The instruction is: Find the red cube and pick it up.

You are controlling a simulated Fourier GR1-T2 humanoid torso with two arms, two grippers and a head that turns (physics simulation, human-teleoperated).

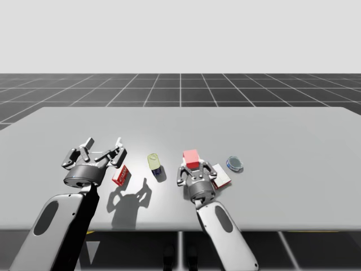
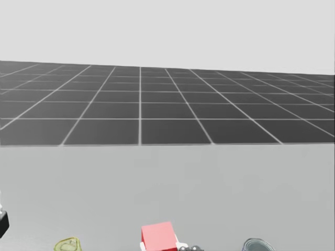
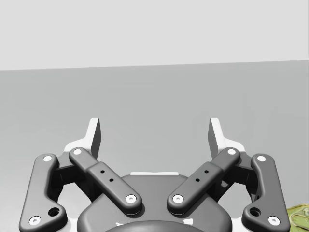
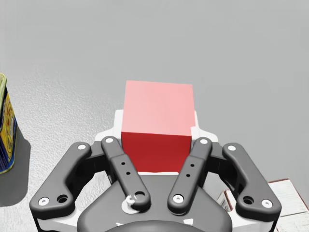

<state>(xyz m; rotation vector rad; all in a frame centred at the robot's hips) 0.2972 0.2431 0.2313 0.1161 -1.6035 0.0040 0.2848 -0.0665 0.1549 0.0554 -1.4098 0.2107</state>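
Grey table (image 1: 293,147) is set on dark gridded floor (image 1: 180,87), pale backdrop (image 1: 180,34) behind | red cube (image 4: 157,123) is clamped by right gripper (image 1: 196,167) | left gripper (image 3: 154,133) is spread wide, empty.

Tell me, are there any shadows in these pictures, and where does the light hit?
High view: my left arm throws a sharp dark shadow onto the table, toward my right arm. Right wrist view: the red cube has a pale top, darker near face.

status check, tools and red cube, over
Left tool open, nothing between its fingers. Right tool shut on the plain red cube. Yellow can beside it, apart, not in the way.
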